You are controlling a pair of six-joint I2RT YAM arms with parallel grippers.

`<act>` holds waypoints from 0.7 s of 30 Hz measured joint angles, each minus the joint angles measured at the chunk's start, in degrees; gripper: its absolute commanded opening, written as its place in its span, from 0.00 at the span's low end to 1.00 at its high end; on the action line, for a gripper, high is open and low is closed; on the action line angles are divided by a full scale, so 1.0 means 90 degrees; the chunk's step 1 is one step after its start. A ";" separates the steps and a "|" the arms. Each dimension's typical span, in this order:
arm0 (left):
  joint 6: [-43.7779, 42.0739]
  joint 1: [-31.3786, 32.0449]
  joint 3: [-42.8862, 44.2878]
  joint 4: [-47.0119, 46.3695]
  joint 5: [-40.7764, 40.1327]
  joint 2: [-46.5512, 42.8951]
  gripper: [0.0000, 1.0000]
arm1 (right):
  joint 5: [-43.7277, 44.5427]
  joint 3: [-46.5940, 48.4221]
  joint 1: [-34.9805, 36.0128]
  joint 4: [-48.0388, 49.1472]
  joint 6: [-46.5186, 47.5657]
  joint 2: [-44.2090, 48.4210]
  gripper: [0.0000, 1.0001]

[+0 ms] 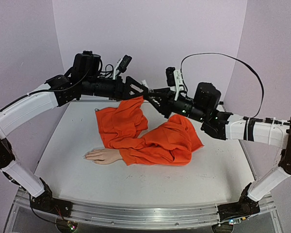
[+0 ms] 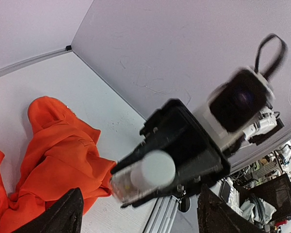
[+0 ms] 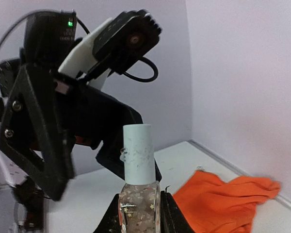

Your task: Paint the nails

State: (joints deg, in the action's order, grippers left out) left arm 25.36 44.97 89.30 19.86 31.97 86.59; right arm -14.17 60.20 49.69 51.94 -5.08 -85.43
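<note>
Meeting in mid-air above the orange sleeve (image 1: 155, 141).
My right claw (image 3: 140, 214) grips the bottle (image 3: 138, 201); left claw (image 2: 138, 206) gapes wide at the cap (image 3: 137, 150).

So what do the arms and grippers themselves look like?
Left arm and right arm: white tubular links, black joints. Left gripper and right gripper: black, angular plastic. Thin black cable loops over the right arm; green lights near its wrist.

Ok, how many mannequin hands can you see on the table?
1. The mannequin hand lies flat at the near-left end of the orange sleeve; the bunched cloth could hide a second.
</note>
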 measured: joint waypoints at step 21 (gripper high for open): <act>0.0017 0.0090 -0.0148 -0.0644 0.0787 -0.0267 0.35 | -0.4291 0.0090 -0.0797 0.1950 -0.3082 -0.0826 0.00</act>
State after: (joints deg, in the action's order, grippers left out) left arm 25.52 45.78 87.96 14.06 39.05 84.18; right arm -52.80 61.01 42.52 69.49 -32.82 -92.86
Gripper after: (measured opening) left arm 0.419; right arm 0.221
